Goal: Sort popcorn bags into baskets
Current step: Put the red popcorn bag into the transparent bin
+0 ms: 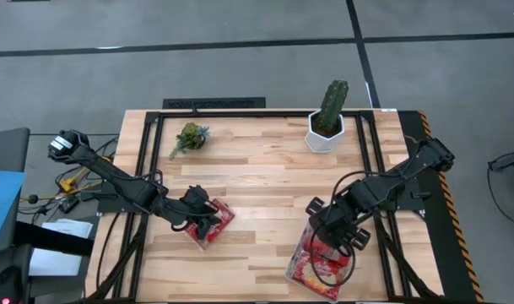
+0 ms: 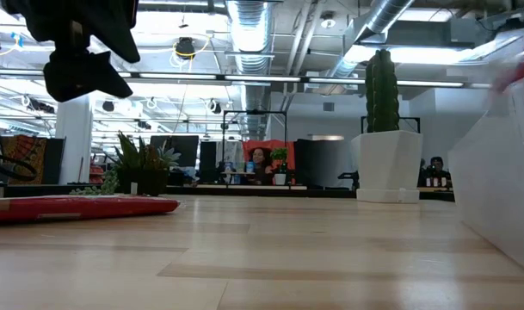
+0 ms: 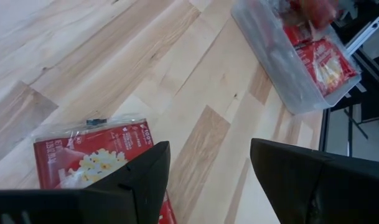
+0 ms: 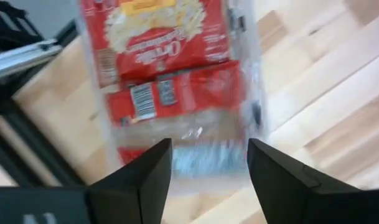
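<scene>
A red, shiny popcorn packet lies on the pale wooden counter, seen from above, with the left end effector directly over it. Toward the counter's front right corner, the right end effector hangs above a clear, shallow rectangular plastic tray that already holds several red packets. A white hexagonal pot with a green cactus and a small green plant sprig stand along the far side.

At counter height, a flat red packet lies on the wood at left, a dark arm suspended above it; the tray's clear wall rises at right, and the white cactus pot stands beyond.

From the left wrist, two dark fingers stand well apart with nothing between them, over a red packet with a yellow popcorn picture; the packet-filled tray sits well apart across the boards.

From the right wrist, the fingers are likewise spread and empty, above a red packet lying in the clear tray.
</scene>
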### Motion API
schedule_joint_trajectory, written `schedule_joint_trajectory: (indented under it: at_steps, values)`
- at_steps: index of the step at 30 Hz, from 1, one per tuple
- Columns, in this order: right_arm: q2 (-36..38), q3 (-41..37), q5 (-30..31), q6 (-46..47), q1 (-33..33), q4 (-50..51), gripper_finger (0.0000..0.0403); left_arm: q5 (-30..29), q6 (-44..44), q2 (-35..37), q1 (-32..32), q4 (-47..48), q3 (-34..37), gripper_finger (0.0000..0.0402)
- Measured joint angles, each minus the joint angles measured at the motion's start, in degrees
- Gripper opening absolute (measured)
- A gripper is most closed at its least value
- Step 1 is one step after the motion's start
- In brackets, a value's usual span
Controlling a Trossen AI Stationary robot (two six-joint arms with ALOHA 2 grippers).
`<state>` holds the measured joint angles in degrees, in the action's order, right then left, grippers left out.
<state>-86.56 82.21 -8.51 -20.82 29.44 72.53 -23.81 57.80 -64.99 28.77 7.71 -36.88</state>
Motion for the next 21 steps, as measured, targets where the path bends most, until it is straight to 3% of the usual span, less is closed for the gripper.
schedule_joint_trajectory:
  at_steps: [6, 9, 12, 17, 21]
  values:
    - [-1.0, 0.0, 3.0, 1.3, -1.2, -4.0, 0.0224, 1.3, 0.5, 0.0, 0.0, 1.7, 0.0, 0.0212]
    - [-1.6, 0.1, 6.2, 8.5, -2.3, -8.0, 0.0219, 4.6, 2.8, 0.0, 0.0, 5.6, -0.1, 0.0212]
    - [-2.2, 0.0, 9.9, 19.1, -3.8, -14.3, 0.0213, 7.1, 11.5, 0.1, 0.5, 14.5, -0.1, 0.0212]
    - [-5.8, 0.0, 15.9, 40.9, -9.0, -27.5, 0.0203, 2.8, 26.8, 0.1, 6.6, 25.4, -0.1, 0.0212]
    - [-11.4, 0.0, 16.3, 49.1, -12.4, -36.9, 0.0195, -4.4, 31.4, 0.1, 10.6, 25.2, 1.5, 0.0212]
